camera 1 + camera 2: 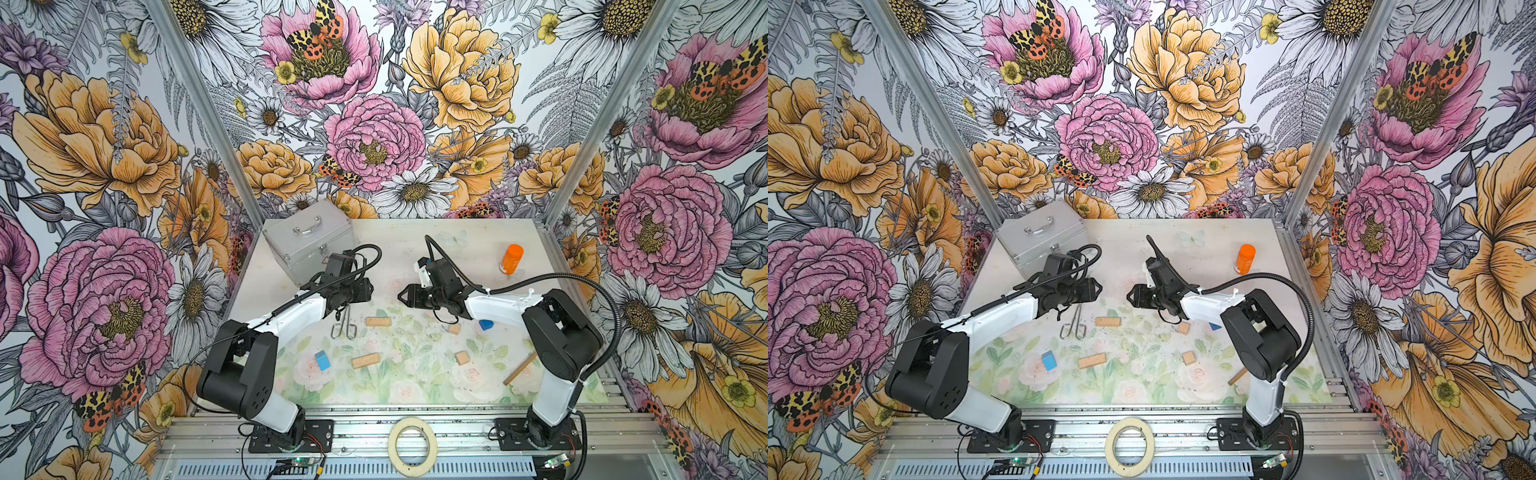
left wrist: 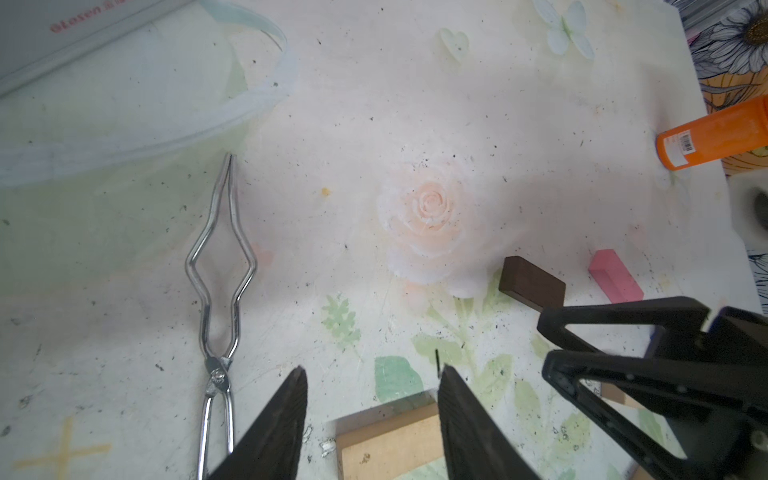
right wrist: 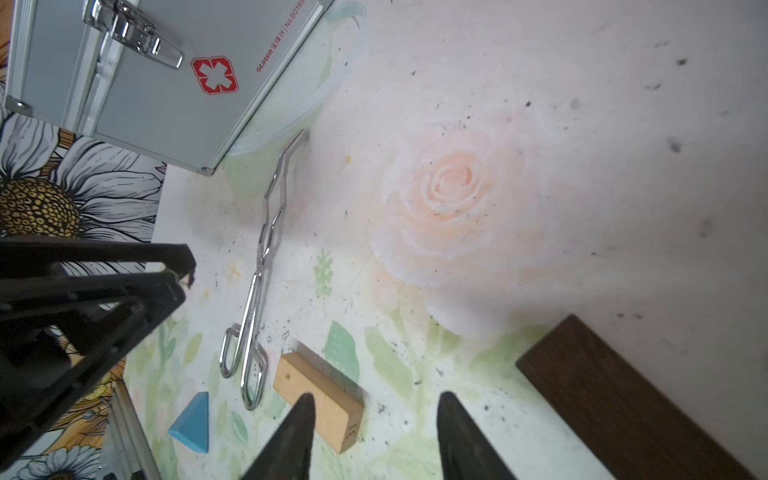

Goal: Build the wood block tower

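Loose wood blocks lie on the floral mat; no tower stands. In both top views I see a tan bar, a second tan bar, two tan cubes and a blue triangular block. A dark brown bar and a pink bar show only in the wrist views. My left gripper is open above the mat, with a tan bar lying below its jaws. My right gripper faces it, open and empty, with the dark bar beside it.
Silver tongs lie by the left gripper. A silver case stands at the back left and an orange bottle at the back right. A thin wooden stick lies by the right arm, with a tape ring on the front rail.
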`<state>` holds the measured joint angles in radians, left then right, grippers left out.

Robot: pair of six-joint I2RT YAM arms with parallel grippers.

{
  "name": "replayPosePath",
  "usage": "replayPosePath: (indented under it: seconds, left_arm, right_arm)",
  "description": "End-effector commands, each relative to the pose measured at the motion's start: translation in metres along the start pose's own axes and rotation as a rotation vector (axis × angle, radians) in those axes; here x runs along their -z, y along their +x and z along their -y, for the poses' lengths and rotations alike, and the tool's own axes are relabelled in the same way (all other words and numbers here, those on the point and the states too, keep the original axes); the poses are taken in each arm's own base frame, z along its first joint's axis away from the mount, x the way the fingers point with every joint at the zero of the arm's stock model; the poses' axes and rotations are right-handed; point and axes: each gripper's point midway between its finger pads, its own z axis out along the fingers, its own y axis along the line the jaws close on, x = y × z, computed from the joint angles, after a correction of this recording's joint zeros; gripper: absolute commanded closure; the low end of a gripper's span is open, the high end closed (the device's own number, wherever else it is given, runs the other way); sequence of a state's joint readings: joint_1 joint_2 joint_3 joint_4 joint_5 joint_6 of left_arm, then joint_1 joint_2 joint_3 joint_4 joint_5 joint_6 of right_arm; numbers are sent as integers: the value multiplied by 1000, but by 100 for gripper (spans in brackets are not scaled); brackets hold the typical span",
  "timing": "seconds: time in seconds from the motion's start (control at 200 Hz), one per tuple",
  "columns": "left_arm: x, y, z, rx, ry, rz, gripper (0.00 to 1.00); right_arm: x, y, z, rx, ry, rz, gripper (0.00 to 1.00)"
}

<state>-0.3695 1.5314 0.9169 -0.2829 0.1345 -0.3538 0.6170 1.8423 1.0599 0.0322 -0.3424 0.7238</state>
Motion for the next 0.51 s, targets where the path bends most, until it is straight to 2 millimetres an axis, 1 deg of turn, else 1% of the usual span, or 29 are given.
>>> replayPosePath:
  seconds: [0.0,0.135,0.315,0.38,0.5]
  left_arm:
    - [-7,23,-6,32,-13,-76,49]
    - [-5,32,-7,51,-14,-94,51]
    - [-1,53,-4,48,-32,-132,51]
    - [0,58,-3,46,-43,-136,52]
    - [1,65,-9,65,-77,-149,52]
  right_arm:
    - [-9,-4,-21,-29,-88,-5,55]
    - [-13,4,-21,-51,-97,-24,55]
    - [-15,15,-24,-59,-102,-46,55]
    - [-16,18,-25,-61,-103,-53,55]
    - [-19,25,-26,-72,-104,-66,57]
